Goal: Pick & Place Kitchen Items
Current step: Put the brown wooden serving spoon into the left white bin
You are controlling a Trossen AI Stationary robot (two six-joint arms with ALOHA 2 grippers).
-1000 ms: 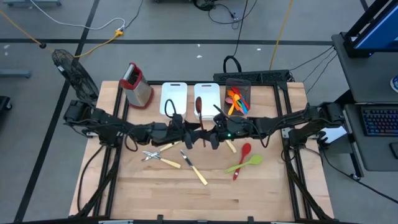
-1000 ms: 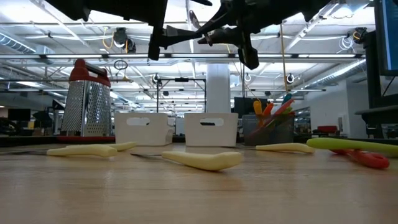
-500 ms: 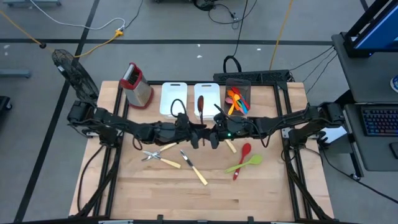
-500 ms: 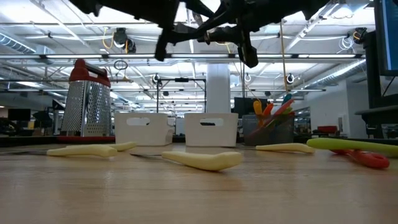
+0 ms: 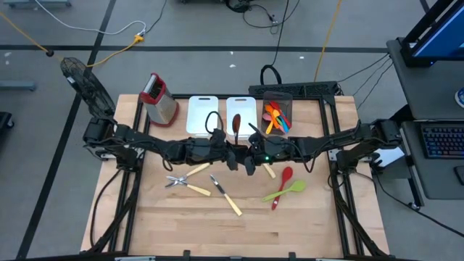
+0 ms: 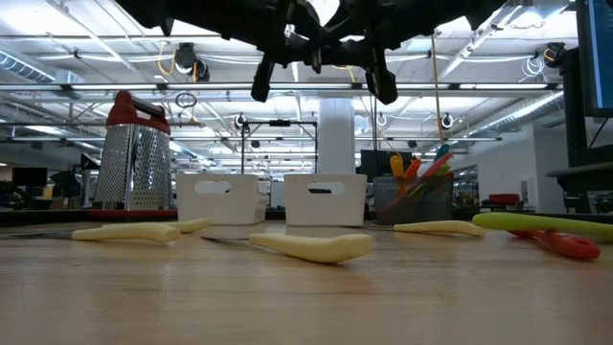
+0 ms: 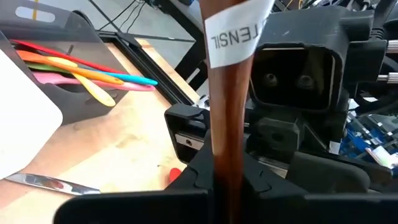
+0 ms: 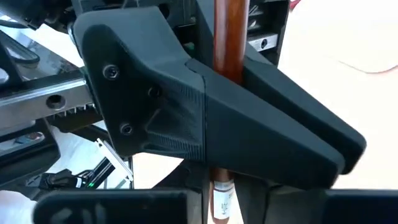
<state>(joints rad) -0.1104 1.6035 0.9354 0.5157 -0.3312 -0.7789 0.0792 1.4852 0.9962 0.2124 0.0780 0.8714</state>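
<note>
The left gripper (image 5: 230, 154) is clamped on the brown wooden-handled utensil (image 5: 234, 125), its dark fingers (image 7: 205, 180) pressed to either side of the handle just below a white paper label (image 7: 237, 28). The right gripper (image 5: 249, 156) grips the same handle from the other side, fingers (image 8: 280, 140) closed around the brown shaft, so both arms meet nose to nose above the middle of the wooden table (image 5: 181, 225), just in front of the two white rectangular bins (image 5: 203, 114). The utensil's dark red-brown head lies over the right-hand white bin. The dark bin (image 5: 277, 109) beside them holds orange, red, pink and blue spoons (image 5: 275, 117). On the table below the arms lie yellow-handled metal pieces (image 5: 226, 196), and to the right a red spoon (image 5: 282, 185) crossed by a green spatula (image 5: 284, 191). A red-topped metal box grater (image 5: 158, 99) stands at the far left corner
</note>
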